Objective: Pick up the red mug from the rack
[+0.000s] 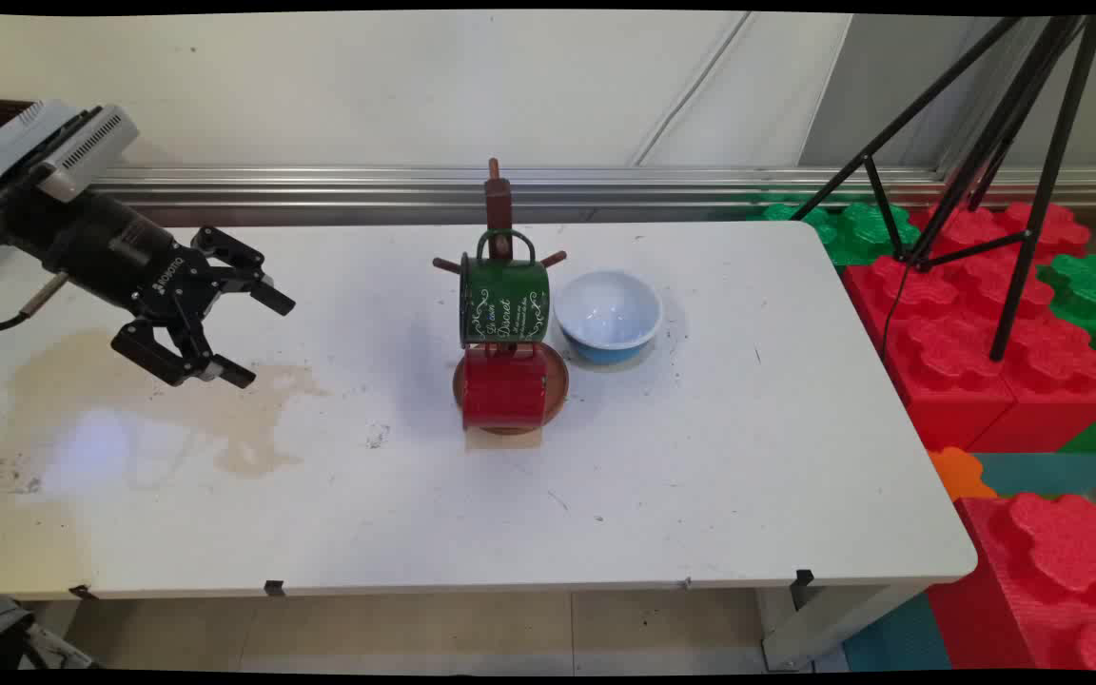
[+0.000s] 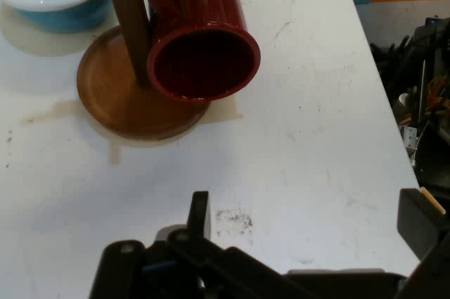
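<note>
My gripper [image 1: 258,338] hangs open and empty above the table's left part, fingers pointing right toward a wooden mug tree [image 1: 499,205]. The gripper [image 2: 309,218] holds nothing between its fingers in the hand view. A green mug [image 1: 502,300] with white lettering hangs on the tree's upper pegs. Below it hangs a red mug [image 1: 503,388], over the tree's round wooden base [image 1: 557,376]. In the hand view the red mug [image 2: 200,46] shows its dark mouth toward me, beside the tree's post [image 2: 128,21] and base [image 2: 116,105].
A light blue bowl [image 1: 608,314] stands right of the mug tree; its rim [image 2: 49,0] shows at the hand view's top left. A brownish stain [image 1: 129,400] spreads over the table's left. A black tripod [image 1: 1005,143] and red and green foam blocks [image 1: 976,362] stand past the right edge.
</note>
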Controlling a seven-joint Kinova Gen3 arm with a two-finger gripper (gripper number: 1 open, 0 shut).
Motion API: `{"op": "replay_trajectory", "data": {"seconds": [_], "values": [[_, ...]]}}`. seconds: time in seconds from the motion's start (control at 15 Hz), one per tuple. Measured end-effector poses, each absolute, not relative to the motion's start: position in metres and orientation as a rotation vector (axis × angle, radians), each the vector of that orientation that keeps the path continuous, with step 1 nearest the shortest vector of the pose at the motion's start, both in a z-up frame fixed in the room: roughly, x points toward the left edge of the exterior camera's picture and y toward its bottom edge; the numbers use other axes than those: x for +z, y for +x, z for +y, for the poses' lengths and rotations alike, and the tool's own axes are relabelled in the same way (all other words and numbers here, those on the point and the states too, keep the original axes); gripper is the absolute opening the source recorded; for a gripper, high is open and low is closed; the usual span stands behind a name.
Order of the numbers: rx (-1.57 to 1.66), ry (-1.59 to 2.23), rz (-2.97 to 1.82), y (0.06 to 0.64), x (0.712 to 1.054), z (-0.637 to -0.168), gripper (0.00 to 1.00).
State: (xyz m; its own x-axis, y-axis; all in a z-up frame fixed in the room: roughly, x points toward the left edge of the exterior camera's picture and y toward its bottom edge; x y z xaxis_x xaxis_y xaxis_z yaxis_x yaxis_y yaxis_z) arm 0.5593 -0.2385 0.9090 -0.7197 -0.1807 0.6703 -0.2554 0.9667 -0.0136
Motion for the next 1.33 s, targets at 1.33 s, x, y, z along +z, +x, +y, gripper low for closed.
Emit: {"op": "replay_trajectory", "data": {"seconds": [1.33], "values": [[0.097,0.335,-2.346,0.563,0.919,-0.237,1.0]]}}
